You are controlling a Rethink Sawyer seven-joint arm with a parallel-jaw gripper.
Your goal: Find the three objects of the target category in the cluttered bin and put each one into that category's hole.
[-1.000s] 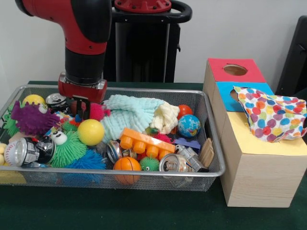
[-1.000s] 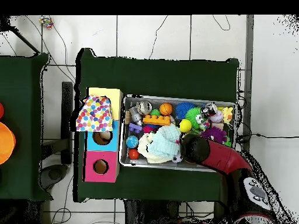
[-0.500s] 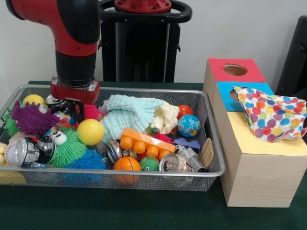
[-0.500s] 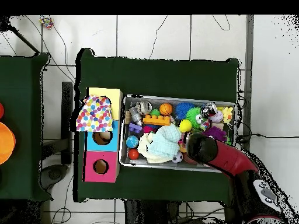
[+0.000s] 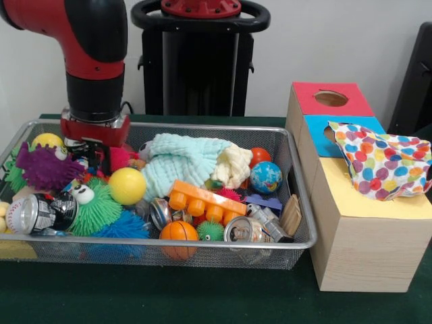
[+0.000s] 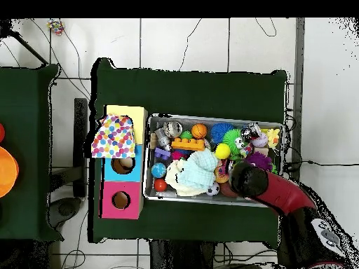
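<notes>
The wire bin point(image 5: 202, 127) is full of mixed toys. My gripper point(image 5: 96, 156) hangs low at the bin's back left, just above a pink fuzzy toy point(image 5: 119, 157) and beside the purple fuzzy toy point(image 5: 44, 167). Nothing shows in its grasp. In the bin lie a yellow ball point(image 5: 127, 185), an orange basketball point(image 5: 179, 233), a globe ball point(image 5: 266, 177) and crushed cans point(image 5: 246, 231). In the overhead view the red arm point(image 6: 247, 180) covers the gripper. The wooden box point(image 5: 358, 243) has a red hole point(image 5: 331, 98), with a blue hole half hidden under a cloth.
A polka-dot cloth point(image 5: 381, 162) drapes over the box's blue and yellow sections. A pale blue cloth point(image 5: 179, 162) and an orange brick point(image 5: 206, 200) fill the bin's middle. Green point(image 5: 101, 209) and blue spiky balls point(image 5: 121, 226) sit front left. Overhead, the bin point(image 6: 214, 117) lies right of the box point(image 6: 126, 112).
In the front view the arm has slid left along the bin's back a little. The pink fuzzy toy has shifted left; the other toys have not visibly moved.
</notes>
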